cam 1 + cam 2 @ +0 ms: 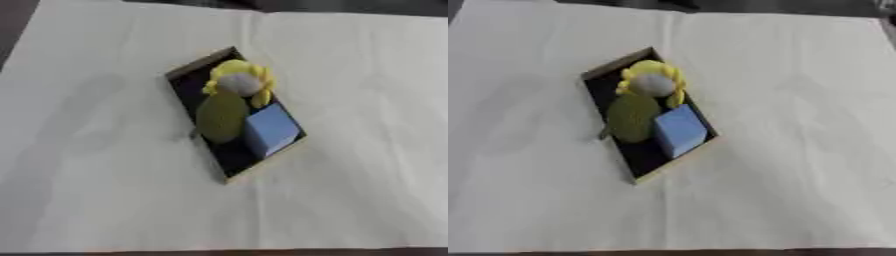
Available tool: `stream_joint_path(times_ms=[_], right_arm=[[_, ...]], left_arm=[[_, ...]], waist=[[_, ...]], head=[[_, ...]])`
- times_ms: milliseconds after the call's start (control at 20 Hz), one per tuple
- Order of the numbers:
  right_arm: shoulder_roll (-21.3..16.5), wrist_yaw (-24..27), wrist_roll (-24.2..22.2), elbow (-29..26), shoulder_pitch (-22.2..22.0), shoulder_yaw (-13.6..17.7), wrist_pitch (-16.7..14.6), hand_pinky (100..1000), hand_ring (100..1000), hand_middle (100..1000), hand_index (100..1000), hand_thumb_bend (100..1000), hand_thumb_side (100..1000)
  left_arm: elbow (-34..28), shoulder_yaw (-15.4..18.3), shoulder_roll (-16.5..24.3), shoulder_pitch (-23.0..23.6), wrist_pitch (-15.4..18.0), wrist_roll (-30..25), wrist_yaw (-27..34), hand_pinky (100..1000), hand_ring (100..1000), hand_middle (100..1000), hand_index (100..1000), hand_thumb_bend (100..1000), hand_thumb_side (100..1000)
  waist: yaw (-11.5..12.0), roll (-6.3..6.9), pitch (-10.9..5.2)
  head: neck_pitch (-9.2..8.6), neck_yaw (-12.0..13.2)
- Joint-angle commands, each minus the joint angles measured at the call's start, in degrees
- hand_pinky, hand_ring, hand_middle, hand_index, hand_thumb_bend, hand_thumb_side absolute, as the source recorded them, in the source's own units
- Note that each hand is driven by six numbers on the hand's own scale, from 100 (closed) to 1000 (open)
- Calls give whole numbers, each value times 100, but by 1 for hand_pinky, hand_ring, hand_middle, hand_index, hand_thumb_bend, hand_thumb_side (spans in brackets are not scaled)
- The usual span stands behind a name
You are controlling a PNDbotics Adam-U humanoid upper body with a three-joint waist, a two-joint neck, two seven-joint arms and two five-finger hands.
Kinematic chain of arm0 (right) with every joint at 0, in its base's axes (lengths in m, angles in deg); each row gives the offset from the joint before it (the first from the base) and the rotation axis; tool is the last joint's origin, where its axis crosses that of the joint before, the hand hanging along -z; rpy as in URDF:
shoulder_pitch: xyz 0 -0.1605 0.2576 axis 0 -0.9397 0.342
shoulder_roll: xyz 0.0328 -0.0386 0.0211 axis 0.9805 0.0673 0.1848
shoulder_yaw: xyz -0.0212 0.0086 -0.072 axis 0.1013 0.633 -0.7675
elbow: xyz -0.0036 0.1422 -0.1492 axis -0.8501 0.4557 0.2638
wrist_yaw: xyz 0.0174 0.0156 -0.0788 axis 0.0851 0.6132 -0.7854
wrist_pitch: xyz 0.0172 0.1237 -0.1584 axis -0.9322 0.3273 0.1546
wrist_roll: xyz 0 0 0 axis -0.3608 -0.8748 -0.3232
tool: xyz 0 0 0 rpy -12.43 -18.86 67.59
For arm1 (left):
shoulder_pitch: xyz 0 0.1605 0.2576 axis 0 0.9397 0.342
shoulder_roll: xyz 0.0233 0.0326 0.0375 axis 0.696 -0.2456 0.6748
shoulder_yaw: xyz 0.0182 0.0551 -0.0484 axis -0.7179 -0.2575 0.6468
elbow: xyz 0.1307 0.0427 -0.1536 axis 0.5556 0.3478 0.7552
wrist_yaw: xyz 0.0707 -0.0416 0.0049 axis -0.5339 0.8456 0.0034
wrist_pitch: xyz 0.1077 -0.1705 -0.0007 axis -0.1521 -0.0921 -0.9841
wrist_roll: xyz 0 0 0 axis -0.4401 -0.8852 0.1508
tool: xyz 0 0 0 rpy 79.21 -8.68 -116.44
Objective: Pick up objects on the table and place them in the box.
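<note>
Since the box [229, 172] already holds the yellow toy [238, 80], green object [221, 116] and blue block [271, 129], neither robot hand shows, so their state is unknowable; nothing seems left on the counter [367, 190], just keep clear.

A pale cloth [350, 190] covers the table, with faint creases.

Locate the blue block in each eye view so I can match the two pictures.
Left eye view: the blue block sits right of centre, in the near right part of the box, beside the olive-green object.
Right eye view: the blue block lies at about the centre, in the same part of the box.
Shared landmark: the yellow and white object at the box's far end.
</note>
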Motion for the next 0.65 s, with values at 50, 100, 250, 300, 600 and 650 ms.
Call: stream_joint_path(times_ms=[50,100,250,300,600,650], right_arm=[[-92,164,319,-81,84,83,-216,882,774,594,746,100,470],[-89,185,391,-81,80,81,-265,883,775,594,746,100,470],[-68,247,567,-81,68,86,-424,884,779,599,749,100,470],[-62,264,617,-81,62,93,-486,884,780,601,750,100,470],[4,310,857,-81,12,142,-689,886,796,624,762,100,475],[28,311,875,-81,15,146,-694,886,795,626,762,100,479]], left_arm=[[-245,443,371,223,223,629,366,835,783,726,843,100,587],[-253,523,396,315,331,781,439,834,784,729,847,100,591],[-260,757,458,623,651,1067,556,829,786,737,855,100,594],[-260,820,476,735,721,1116,567,827,784,736,856,100,594],[-261,1111,463,1318,1004,1214,677,813,761,727,859,100,595],[-261,1154,439,1395,1014,1218,687,810,758,727,862,100,596]], waist=[[2,-16,-163],[2,-26,-164],[-2,-69,-168],[-3,-81,-168],[-10,-128,-158],[-17,-129,-160]], head=[[-97,-18],[-99,-18],[-102,-15],[-106,-16],[-139,-34],[-136,-32]])
